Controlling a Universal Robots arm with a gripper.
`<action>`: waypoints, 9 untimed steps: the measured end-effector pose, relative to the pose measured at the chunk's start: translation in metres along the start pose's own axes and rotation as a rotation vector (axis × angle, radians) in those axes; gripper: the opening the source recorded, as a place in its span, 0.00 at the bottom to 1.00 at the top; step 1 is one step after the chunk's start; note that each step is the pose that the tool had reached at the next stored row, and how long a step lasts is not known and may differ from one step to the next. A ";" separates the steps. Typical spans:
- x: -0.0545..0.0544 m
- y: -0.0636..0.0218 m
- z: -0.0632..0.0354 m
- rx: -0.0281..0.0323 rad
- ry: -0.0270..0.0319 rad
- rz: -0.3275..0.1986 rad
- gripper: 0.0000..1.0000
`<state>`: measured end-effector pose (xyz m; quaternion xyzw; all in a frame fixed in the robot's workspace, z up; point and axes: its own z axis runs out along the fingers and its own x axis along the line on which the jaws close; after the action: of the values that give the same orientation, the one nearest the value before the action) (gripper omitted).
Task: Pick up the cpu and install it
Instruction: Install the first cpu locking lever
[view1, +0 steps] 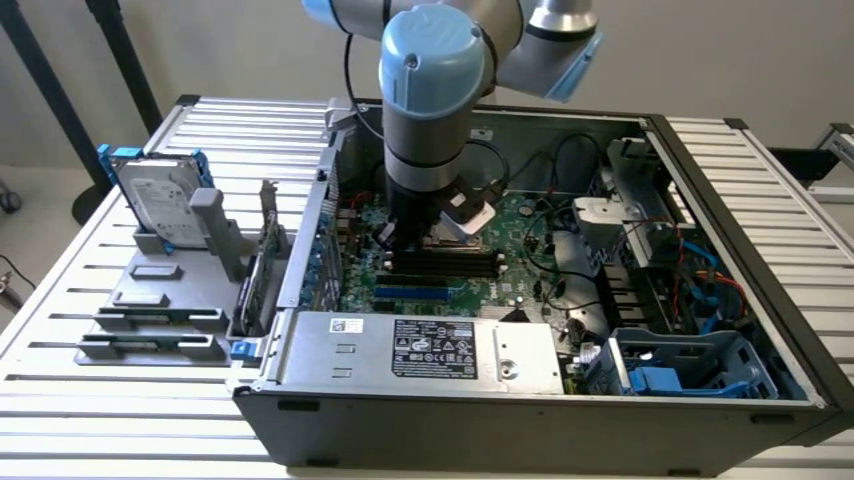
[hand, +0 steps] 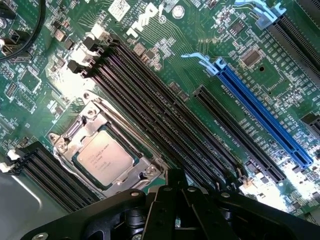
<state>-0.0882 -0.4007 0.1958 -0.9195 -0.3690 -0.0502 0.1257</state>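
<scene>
Small square silver-topped cpu (hand: 105, 158) seated flat in its metal socket frame (hand: 145, 172) on the green motherboard (hand: 165, 60), nothing gripping it; long black memory slots (hand: 165, 120) just beside socket, blue expansion slot (hand: 265, 117) farther across board; black gripper (hand: 175, 182) above board near socket, jaws closed together, holding nothing; in exterior view, grey-and-blue robot arm (view1: 430, 90) reaching down into open grey computer case (view1: 747, 290); silver power supply box (view1: 427, 348) along case's near edge; silver hard drive in blue frame (view1: 158, 195) upright on grey holder at exterior view's left, well apart from case.
</scene>
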 end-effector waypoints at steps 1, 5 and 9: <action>0.000 -0.0001 -0.0007 -0.0001 0.0001 0.000 0.11; 0.002 -0.0022 -0.0086 0.0001 0.0001 0.000 0.11; 0.005 -0.0054 -0.0165 0.0008 -0.0006 -0.004 0.11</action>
<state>-0.0881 -0.3978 0.2137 -0.9188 -0.3709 -0.0500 0.1258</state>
